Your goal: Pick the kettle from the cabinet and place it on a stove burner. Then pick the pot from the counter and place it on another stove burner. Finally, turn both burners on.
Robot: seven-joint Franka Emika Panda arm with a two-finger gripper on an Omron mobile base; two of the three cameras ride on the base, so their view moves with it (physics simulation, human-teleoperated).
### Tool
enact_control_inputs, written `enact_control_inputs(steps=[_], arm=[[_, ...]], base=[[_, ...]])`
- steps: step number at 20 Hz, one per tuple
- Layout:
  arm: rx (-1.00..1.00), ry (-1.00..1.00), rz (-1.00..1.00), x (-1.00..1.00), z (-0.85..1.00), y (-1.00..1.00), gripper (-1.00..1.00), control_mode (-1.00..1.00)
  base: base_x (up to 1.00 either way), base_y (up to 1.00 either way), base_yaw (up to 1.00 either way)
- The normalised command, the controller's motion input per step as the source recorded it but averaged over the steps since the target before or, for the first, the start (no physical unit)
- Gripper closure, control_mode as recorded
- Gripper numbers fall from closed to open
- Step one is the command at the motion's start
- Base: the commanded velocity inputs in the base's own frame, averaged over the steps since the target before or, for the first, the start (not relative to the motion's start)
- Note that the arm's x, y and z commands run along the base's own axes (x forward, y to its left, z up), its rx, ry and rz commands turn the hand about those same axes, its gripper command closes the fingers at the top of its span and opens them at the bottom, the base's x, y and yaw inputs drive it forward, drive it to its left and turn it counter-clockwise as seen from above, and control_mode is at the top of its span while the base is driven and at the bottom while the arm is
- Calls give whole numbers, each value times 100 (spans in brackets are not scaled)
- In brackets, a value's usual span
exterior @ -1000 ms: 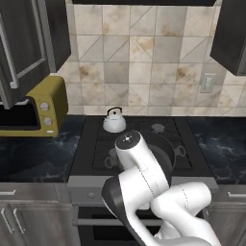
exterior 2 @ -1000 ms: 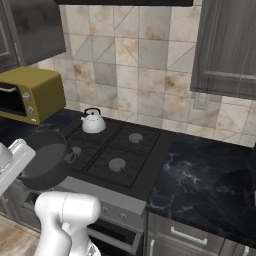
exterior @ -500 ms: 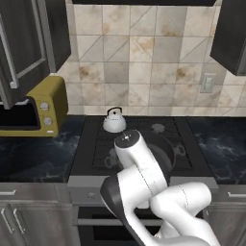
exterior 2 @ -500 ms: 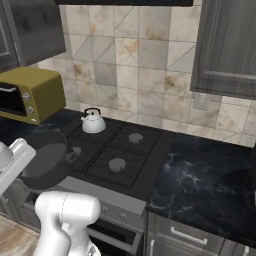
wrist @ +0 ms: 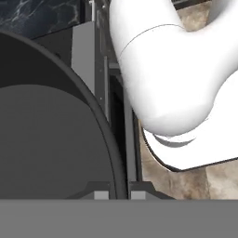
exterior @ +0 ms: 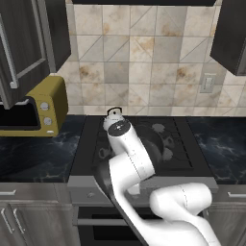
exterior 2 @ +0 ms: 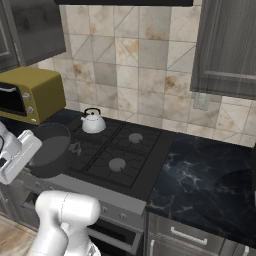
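The dark grey pot [exterior 2: 50, 150] hangs over the front left of the black cooktop [exterior 2: 145, 170], with my gripper [exterior 2: 31, 159] shut on its near rim. In the hand view the pot's [wrist: 46, 139] rim runs down between my fingertips [wrist: 100, 194], and my gripper [wrist: 120, 191] is clamped on it. From the left base the pot [exterior: 161, 144] shows partly behind my arm. The silver-white kettle [exterior 2: 93, 121] stands on the back left burner, also the kettle [exterior: 114, 114] behind my elbow. Two right burners [exterior 2: 135, 137] [exterior 2: 117, 164] are bare.
A yellow microwave [exterior 2: 30, 92] [exterior: 43, 105] sits on the counter [exterior: 33, 153] left of the stove. The cabinet door [exterior: 21, 48] hangs open above it. Black marble counter [exterior 2: 210, 175] stretches to the right. Stove knobs [exterior 2: 120, 215] line the front.
My arm's elbow has shifted slightly up and to the left in the left base view, and the pot has crept a little toward the stove. The kettle has not moved.
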Motion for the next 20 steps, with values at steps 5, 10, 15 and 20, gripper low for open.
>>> enact_control_inputs(steps=[5,10,15,20], arm=[[0,0,5,59,0,4,100,-100],[0,4,3,53,-10,10,100,-100],[0,8,2,53,-13,8,100,-100],[0,10,3,48,-13,6,100,-100]], base=[[0,0,0],[0,0,0],[0,0,0],[0,0,0]])
